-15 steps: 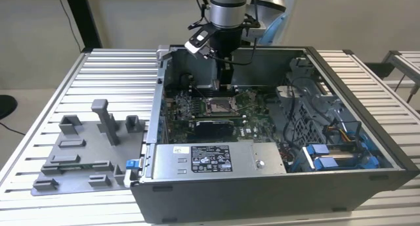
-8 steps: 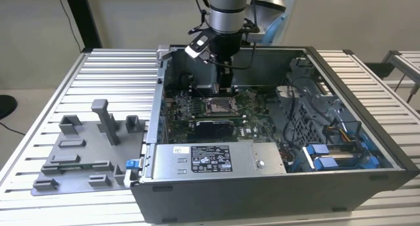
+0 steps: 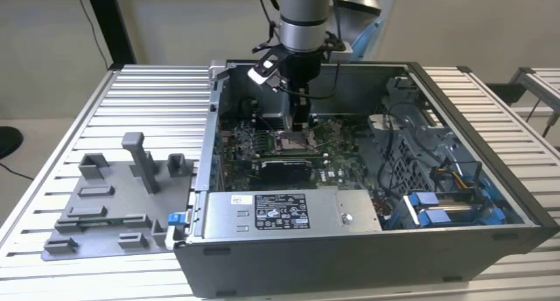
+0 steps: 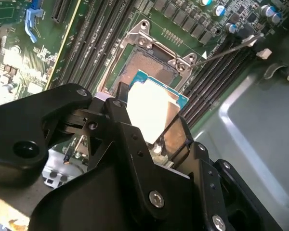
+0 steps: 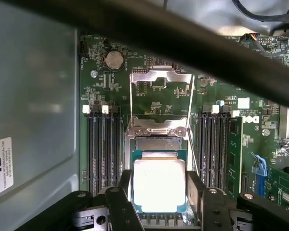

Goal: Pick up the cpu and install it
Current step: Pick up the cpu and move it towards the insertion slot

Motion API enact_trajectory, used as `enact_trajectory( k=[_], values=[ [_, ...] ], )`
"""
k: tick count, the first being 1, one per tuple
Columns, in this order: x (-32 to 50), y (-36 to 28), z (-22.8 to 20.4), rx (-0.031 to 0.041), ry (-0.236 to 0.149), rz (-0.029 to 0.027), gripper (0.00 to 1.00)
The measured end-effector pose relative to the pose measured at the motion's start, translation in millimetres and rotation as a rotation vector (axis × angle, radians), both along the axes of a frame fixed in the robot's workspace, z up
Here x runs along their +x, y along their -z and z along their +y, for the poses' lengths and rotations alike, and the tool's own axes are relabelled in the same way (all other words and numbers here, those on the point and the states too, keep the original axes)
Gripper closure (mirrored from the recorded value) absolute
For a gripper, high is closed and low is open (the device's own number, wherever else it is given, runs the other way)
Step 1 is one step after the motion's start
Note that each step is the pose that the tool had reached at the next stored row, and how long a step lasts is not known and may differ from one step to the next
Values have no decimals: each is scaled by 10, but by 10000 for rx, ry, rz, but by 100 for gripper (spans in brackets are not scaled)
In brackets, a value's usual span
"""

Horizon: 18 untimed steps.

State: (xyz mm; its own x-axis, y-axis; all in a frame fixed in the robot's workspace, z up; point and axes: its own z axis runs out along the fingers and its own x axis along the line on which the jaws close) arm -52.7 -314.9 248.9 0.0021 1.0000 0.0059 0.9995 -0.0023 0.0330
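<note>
The arm's silver-grey metal tube (image 3: pixel 303 16) is cylindrical, with a darker ring near its lower end and a pale grey-blue joint housing (image 3: pixel 360 6) beside it. Thin black cables (image 3: pixel 264 2) run along it. A small white box-shaped camera (image 3: pixel 265 73) sits at the wrist. The matte black hand (image 4: pixel 149 115) is built of angular plates and linkage bars, fastened with round silver screws (image 4: pixel 156 198). Its two fingers (image 5: pixel 124 192) are narrow, flat black bars.

The cpu (image 5: pixel 159 185), a flat square chip with a bright silver top and teal rim, is held level between the fingers of the gripper (image 5: pixel 160 191), over the open socket (image 5: pixel 156 144).
</note>
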Motion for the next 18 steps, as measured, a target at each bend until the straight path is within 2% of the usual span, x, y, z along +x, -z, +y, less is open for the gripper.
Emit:
enact_trajectory(
  k=[18],
  values=[
    [0, 275, -34, -5, 2, 1, 100]
  ],
)
